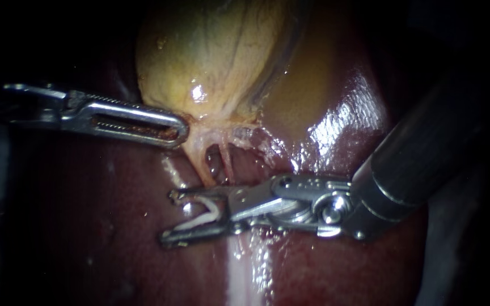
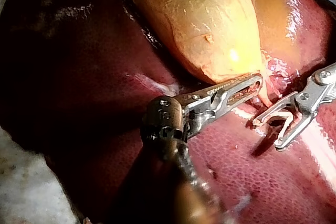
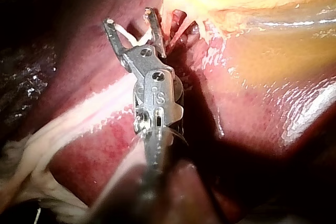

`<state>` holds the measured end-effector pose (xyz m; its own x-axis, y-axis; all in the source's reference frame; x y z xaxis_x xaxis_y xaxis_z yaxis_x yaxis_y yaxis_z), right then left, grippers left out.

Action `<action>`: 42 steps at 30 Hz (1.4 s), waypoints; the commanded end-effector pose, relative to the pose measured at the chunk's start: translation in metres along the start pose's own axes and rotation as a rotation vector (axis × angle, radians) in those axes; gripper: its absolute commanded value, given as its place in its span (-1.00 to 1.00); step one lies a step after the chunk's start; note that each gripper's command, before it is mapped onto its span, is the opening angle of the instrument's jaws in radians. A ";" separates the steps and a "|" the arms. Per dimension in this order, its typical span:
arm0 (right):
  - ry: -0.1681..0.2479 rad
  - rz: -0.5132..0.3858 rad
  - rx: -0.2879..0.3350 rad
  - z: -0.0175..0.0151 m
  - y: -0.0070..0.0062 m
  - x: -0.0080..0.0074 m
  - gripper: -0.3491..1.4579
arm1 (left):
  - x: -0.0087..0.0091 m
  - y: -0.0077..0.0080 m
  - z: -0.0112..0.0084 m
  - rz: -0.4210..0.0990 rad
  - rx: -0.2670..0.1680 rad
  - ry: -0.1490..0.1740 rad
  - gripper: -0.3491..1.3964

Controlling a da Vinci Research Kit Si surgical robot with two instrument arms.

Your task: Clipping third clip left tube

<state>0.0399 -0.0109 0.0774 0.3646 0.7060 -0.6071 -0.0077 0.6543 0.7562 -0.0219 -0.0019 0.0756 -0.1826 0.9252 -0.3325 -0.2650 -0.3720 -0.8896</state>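
Note:
The yellow gallbladder [image 1: 211, 51] lies on the dark red liver [image 1: 86, 226]. From its neck two thin tubes run down: the pale left tube [image 1: 201, 164] and a slimmer right tube [image 1: 226, 163]. I see no clip on either tube. My left instrument [image 1: 180, 131] comes in from the left, its slotted jaws shut on the gallbladder's neck edge. My right instrument [image 1: 169, 217] holds an open white clip [image 1: 206, 215] between wide-spread jaws, just below the left tube's lower end and not around it. The left wrist view shows the same gap between my left instrument [image 2: 256, 83] and the clip [image 2: 283, 124].
A glossy pale band [image 1: 239, 266] runs down the liver under my right instrument. White gauze [image 2: 21, 182] borders the liver behind my left instrument's shaft. Pale loose tissue [image 3: 31, 171] lies beside my right instrument's shaft.

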 end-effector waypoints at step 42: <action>0.016 -0.019 -0.031 -0.0086 0.0002 0.0039 -0.08 | -0.0001 0.0001 -0.0002 0.000 -0.003 -0.002 -1.00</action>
<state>0.0333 -0.0056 0.0731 0.3503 0.6978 -0.6248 -0.0300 0.6751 0.7371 -0.0217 -0.0020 0.0754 -0.1850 0.9251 -0.3317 -0.2619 -0.3717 -0.8906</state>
